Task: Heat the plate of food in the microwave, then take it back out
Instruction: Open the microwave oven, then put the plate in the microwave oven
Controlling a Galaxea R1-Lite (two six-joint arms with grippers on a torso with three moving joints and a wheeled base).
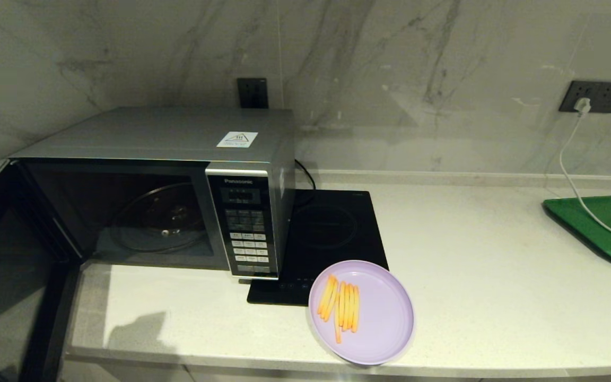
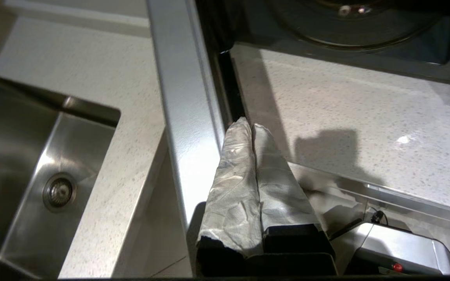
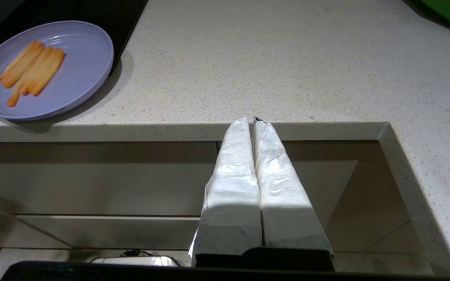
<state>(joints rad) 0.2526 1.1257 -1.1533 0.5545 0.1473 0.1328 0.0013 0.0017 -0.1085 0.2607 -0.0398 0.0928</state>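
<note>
Standing wide open, the dark glass door [image 1: 3,276] of the large silver-grey Panasonic microwave [image 1: 178,159] is swung out past the front edge of the pale speckled stone counter [image 1: 470,265], so the cavity and its glass turntable [image 1: 159,225] are laid bare for loading. The round pale lilac plastic plate [image 1: 385,318] of thin orange-yellow fries [image 1: 341,306] is found outside the oven, resting at the counter's front edge with its far rim overlapping the corner of the flat black induction hob [image 1: 332,233]; it is judged to have been placed there within easy reach of the right arm. The left gripper [image 2: 251,127] is seen with its padded fingers pressed together and nothing between them, tips just beside the silver edge of the open door, a pose suited to pushing rather than grasping. The right gripper [image 3: 253,121] is likewise closed and empty, held low before the counter edge, well apart from the plate. A green rectangular tray [image 1: 602,223] lies far to the right, crossed by a white cable [image 1: 576,175]. Loading is judged not yet begun.
</note>
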